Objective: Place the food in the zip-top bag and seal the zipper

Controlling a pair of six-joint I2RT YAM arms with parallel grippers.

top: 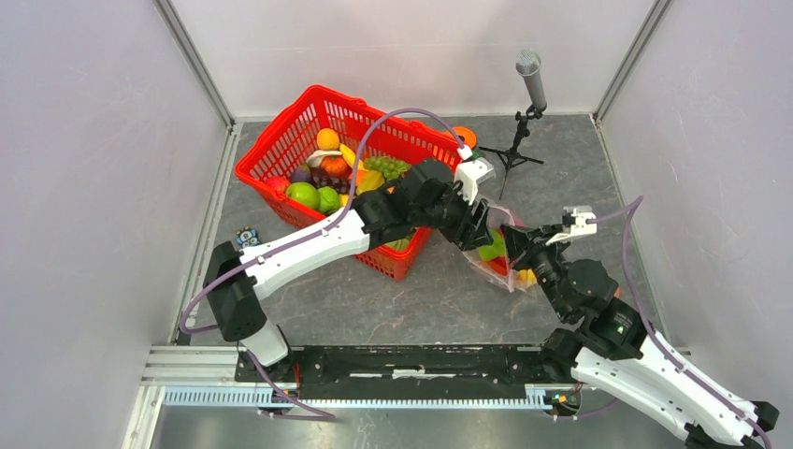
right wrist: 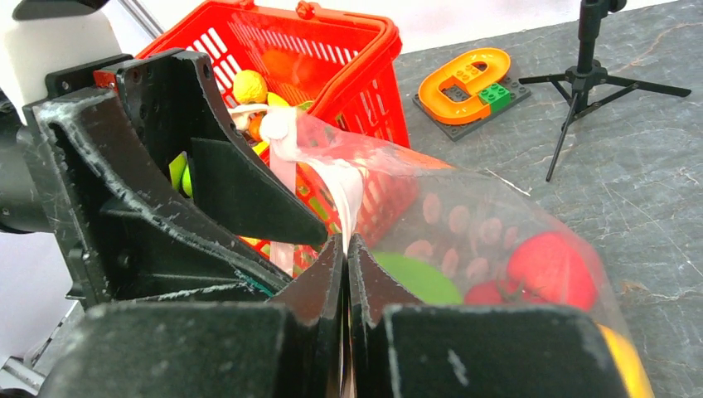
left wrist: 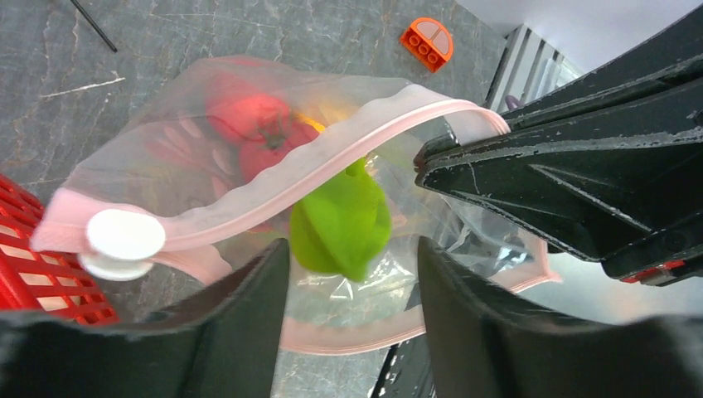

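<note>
Your top camera looks down from high behind; both wrist cameras sit close, facing the zip-top bag (left wrist: 166, 141) from opposite sides.

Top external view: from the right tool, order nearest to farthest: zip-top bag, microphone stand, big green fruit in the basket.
1. zip-top bag: pinched in the right tool.
2. microphone stand: farther back, toward the back wall.
3. green fruit: far left, inside the red basket.

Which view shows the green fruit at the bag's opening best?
Left wrist: the green fruit sits large in the bag's mouth. Right wrist gives a green sliver through the plastic; the top view only a small patch.
</note>
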